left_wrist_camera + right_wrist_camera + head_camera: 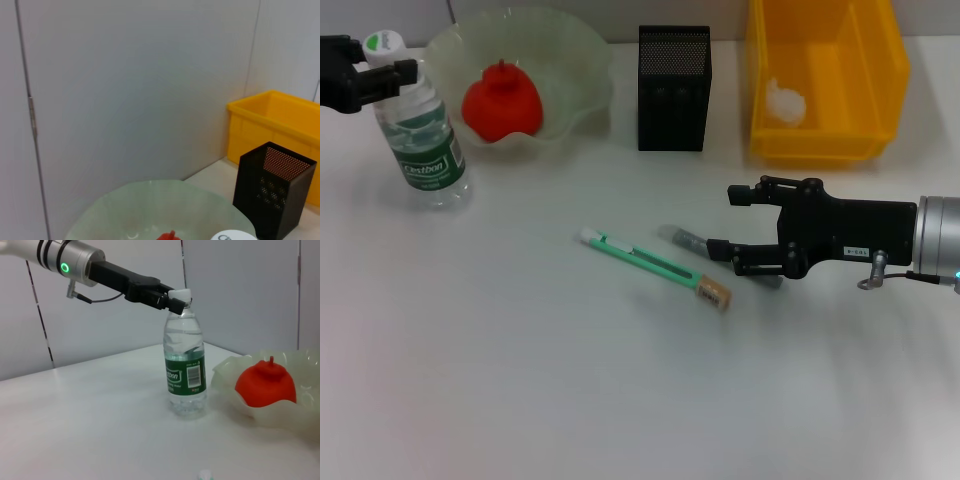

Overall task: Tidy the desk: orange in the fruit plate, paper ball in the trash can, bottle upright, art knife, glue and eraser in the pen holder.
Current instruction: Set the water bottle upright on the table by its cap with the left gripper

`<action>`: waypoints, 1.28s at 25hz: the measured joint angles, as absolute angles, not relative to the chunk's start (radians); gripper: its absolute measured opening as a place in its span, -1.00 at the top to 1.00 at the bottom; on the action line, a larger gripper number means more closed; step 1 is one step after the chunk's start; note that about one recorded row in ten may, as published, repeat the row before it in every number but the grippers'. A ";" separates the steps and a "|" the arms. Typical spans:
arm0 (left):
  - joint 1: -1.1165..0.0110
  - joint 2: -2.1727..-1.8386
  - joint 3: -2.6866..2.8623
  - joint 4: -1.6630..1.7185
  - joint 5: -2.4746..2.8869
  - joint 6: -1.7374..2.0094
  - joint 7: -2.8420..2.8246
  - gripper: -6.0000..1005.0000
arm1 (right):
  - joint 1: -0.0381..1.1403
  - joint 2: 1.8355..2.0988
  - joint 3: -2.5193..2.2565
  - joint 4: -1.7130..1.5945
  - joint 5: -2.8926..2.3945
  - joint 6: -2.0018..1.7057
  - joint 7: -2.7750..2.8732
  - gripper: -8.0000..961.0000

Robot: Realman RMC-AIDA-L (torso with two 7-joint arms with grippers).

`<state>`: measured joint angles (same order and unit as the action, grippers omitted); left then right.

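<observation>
White desk [520, 380], grey wall behind. Upper left: left gripper [382, 77] clamped on the neck of the upright clear plastic bottle [423, 140], beside the pale-green glass plate [575, 60] holding the red-orange fruit [500, 103]. Centre right: right gripper [720, 220], fingers apart, over the slim grey glue stick [682, 239]; mint-green knife [642, 260] and tan eraser [714, 294] alongside.

- Bright, even light from above; the white table [520, 380] looks washed out.
- Soft, faint shadows lie close under the bottle [422, 140] and beside the pen holder [673, 88].
- The right gripper [728, 222] is sharp over the glue stick.
</observation>
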<state>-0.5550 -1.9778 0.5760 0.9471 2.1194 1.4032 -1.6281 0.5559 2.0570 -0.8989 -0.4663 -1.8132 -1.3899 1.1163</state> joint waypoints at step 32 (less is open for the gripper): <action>-0.562 -1.997 0.583 0.928 2.109 1.367 -1.597 -0.20 | 0.568 2.055 -0.899 -0.467 -1.815 -1.390 1.121 -0.44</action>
